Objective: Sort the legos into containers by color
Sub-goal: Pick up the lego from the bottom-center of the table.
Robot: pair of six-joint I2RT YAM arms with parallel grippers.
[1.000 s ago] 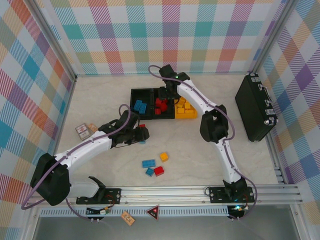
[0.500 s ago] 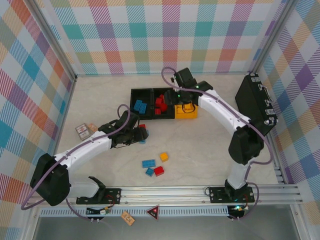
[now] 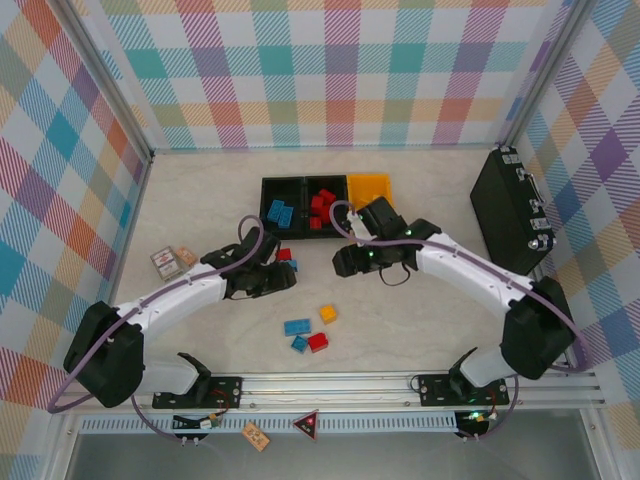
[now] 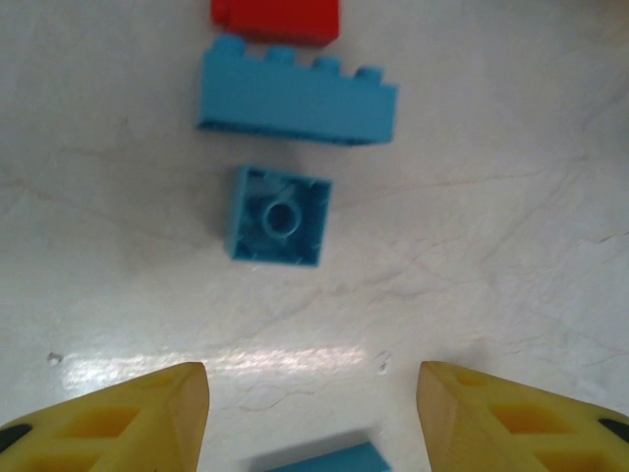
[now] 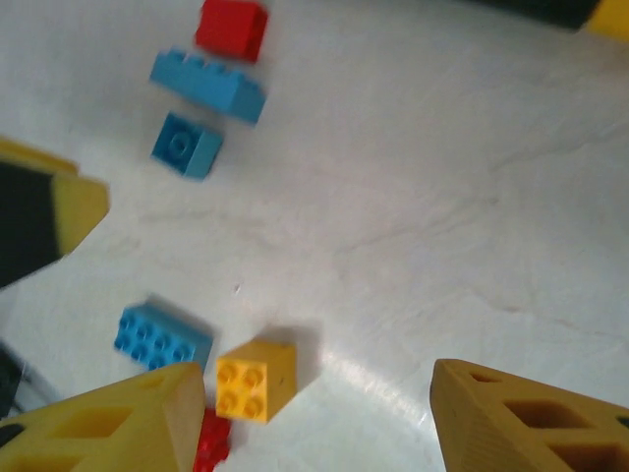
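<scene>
The left gripper (image 4: 313,374), spread and empty, hangs over a small blue brick (image 4: 278,216) lying outside the bins (image 3: 370,186). Closing crooked could shove the long blue brick (image 4: 298,98) beside it. The right gripper (image 5: 314,369), likewise spread, seems perhaps near enough to clash.

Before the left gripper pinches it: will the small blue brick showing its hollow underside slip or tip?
Small blue brick looks rigid and hollow, so probably light. Flat walls should grip well; smooth plastic on glossy table may skid if nudged.
</scene>
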